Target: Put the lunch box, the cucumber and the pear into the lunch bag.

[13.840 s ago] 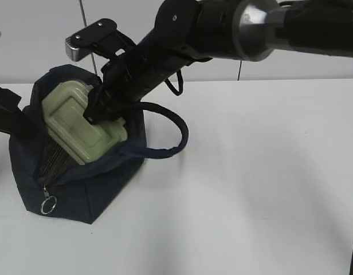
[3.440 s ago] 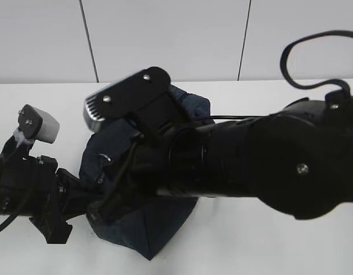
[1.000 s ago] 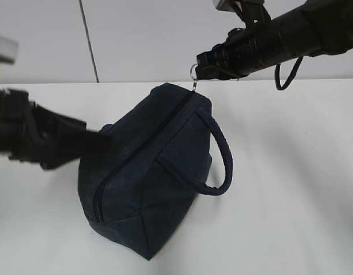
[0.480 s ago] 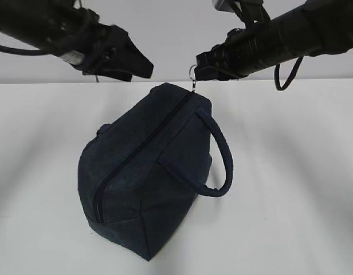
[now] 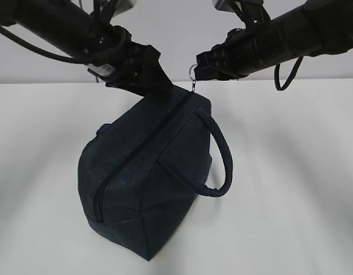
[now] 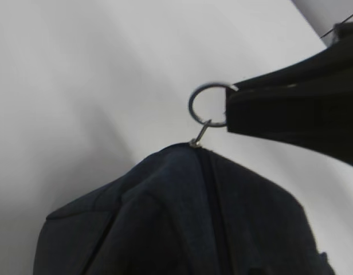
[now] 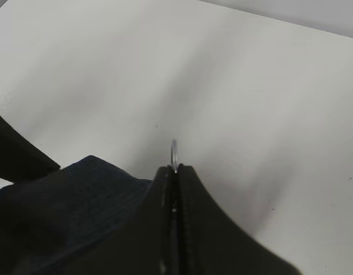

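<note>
- Dark navy lunch bag [image 5: 145,177] standing on a white worktop [image 5: 291,189], zipper [image 5: 148,143] closed along the top, one loop handle [image 5: 219,154] hanging on the right side.
- Lunch box, cucumber and pear nowhere visible; presumably inside the zipped bag, though impossible to confirm.
- Right claw [image 5: 198,71] pinched fully closed on the metal ring pull [image 6: 208,105] at the bag's far end, with the ring poking out past the tips in the right wrist view.
- Left claw [image 5: 150,80] low over the far top corner of the bag, just beside the right claw; partly open, nothing visibly held.
- Task judged close to complete, only the left claw's grip on the bag's top edge, release and withdrawal left.
- Risk: pulling away before letting go of the ring, tugging the bag and tipping or dragging it.
- Risk: the two arms so near each other that a careless retreat ends in a collision.
- Risk: left claw snagging the fabric or the handle and toppling the bag.
</note>
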Robot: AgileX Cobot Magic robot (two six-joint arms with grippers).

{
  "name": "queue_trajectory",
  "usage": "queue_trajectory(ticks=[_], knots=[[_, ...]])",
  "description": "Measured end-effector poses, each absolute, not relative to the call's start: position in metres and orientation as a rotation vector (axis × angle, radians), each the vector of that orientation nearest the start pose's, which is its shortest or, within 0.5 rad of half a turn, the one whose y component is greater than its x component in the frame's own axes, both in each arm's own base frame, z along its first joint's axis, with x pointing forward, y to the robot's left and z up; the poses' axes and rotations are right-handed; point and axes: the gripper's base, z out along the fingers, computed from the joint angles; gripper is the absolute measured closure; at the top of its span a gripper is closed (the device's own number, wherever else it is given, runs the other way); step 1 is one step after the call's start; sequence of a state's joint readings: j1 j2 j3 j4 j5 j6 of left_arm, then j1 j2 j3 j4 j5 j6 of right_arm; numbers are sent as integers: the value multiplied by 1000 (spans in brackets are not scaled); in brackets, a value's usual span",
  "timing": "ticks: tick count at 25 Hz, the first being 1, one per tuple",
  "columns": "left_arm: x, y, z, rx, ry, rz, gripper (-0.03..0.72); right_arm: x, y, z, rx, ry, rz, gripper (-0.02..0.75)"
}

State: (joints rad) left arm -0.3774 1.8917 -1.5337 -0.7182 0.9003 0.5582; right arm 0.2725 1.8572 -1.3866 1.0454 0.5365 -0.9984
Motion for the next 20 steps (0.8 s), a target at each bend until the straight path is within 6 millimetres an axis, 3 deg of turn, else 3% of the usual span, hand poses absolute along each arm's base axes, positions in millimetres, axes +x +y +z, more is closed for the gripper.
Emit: queue_trajectory(ticks=[3, 5, 7, 9, 15, 20], knots=[[371, -198, 253, 740, 2511, -804, 360, 395, 152, 257, -569, 2169, 653, 732], [372, -198, 252, 728, 2509, -792, 460, 395, 152, 257, -569, 2169, 653, 732], [372, -198, 252, 738, 2504, -786, 606, 396, 153, 256, -565, 2172, 657, 732], [372, -198, 252, 762, 2495, -779, 657, 397, 154, 254, -544, 2177, 676, 732], [370, -197, 258, 813, 2459, -755, 670, 403, 152, 250, -466, 2172, 681, 732], [368, -195, 270, 823, 2415, -722, 671, 415, 152, 209, -414, 2262, 689, 732]])
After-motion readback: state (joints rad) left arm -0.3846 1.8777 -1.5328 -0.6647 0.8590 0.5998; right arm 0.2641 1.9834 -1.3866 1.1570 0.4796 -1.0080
